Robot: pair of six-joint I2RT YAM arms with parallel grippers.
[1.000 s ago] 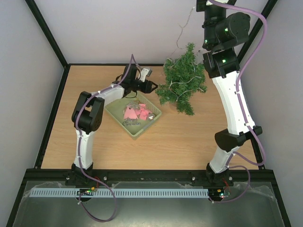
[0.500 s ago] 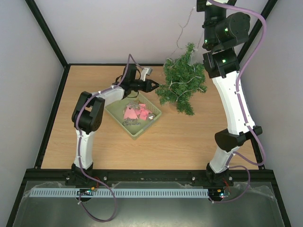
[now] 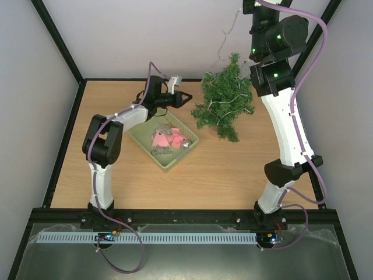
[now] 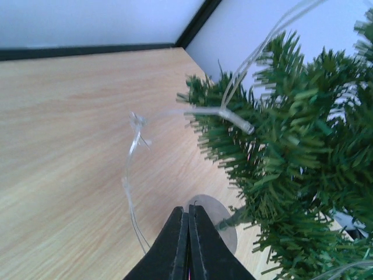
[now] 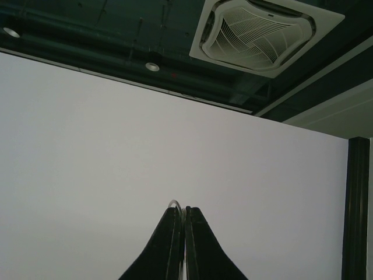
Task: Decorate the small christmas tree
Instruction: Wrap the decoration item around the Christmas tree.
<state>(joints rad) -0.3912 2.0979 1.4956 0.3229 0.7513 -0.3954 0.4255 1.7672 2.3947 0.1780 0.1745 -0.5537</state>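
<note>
At the back of the table [image 3: 221, 169], a bit to the right, the small christmas tree [image 3: 224, 99] stood on its round foot [image 4: 213, 224]. Its tip pointed up toward the back wall.

Your left pincer [image 3: 189, 97] was just beside the tree's left side, low down, and its nose pointed straight at the branches. Its two fingers were pressed together. A thin clear string of lights [image 4: 125, 181] hung close by them, but I could not tell if they had caught it.

Your right pincer [image 5: 179, 205] was high above the tree, out of the top view. Its fingers were squeezed together too, and it looked like a bit of that clear string was pinched at the tips. The string ran from up there down into the branches.

So the left arm was the near one. I think the next move needed to go sideways, to the right, from the left pincer into the tree. The pale green basket [image 3: 147, 153] sat near, just in front of that pincer.
</note>
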